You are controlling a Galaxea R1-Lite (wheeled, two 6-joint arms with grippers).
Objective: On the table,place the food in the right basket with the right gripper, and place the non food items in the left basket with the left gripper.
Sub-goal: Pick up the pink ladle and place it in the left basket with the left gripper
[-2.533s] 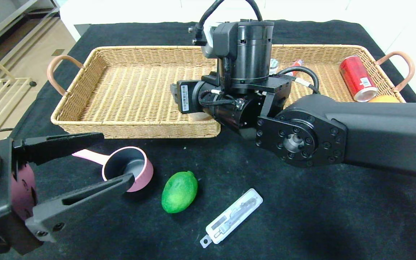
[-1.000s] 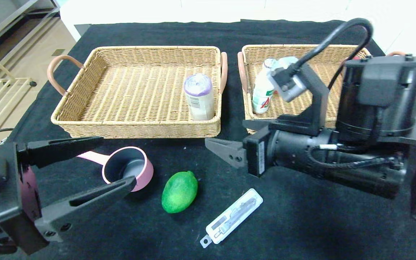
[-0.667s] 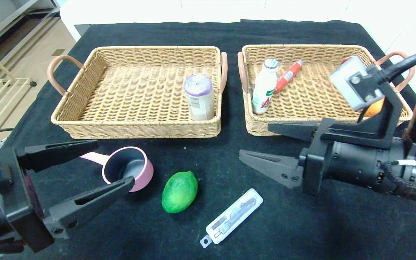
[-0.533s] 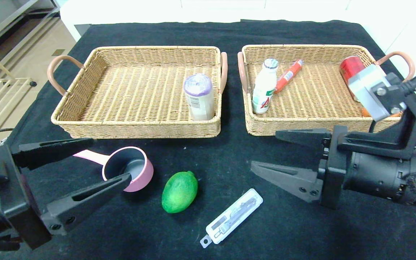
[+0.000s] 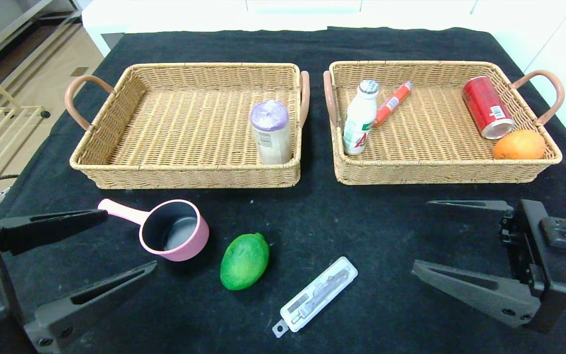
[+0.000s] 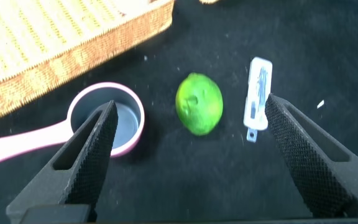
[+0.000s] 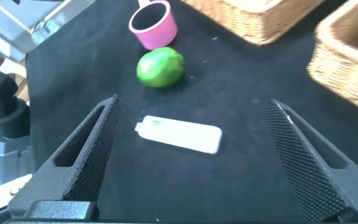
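2 wicker baskets side by side across the upper half of the head view, left basket (image 5: 116, 162) and right basket (image 5: 440, 172), a narrow strip of black table (image 5: 312, 221) between their inner handles; inside the left, a purple-capped bottle (image 5: 270, 132) upright against the near right corner; inside the right, a white bottle (image 5: 359, 118) upright near the left wall, an orange tube (image 5: 392, 103) lying beside it, a red can (image 5: 487, 114) on its side and an orange (image 5: 519, 145) in the near right corner.

Below the baskets, 3 items loose on the cloth: pink saucepan (image 5: 172, 230) at lower left of centre, green lime (image 5: 244, 261) just right of it, clear blister pack (image 5: 315, 296) lower still, all apart from one another; bare cloth at lower centre right.

Left gripper (image 5: 79, 263) at lower left corner, jaws spread wide, holding nothing, short of the saucepan; right gripper (image 5: 442, 236) at lower right, jaws likewise apart and empty, well clear of the blister pack.
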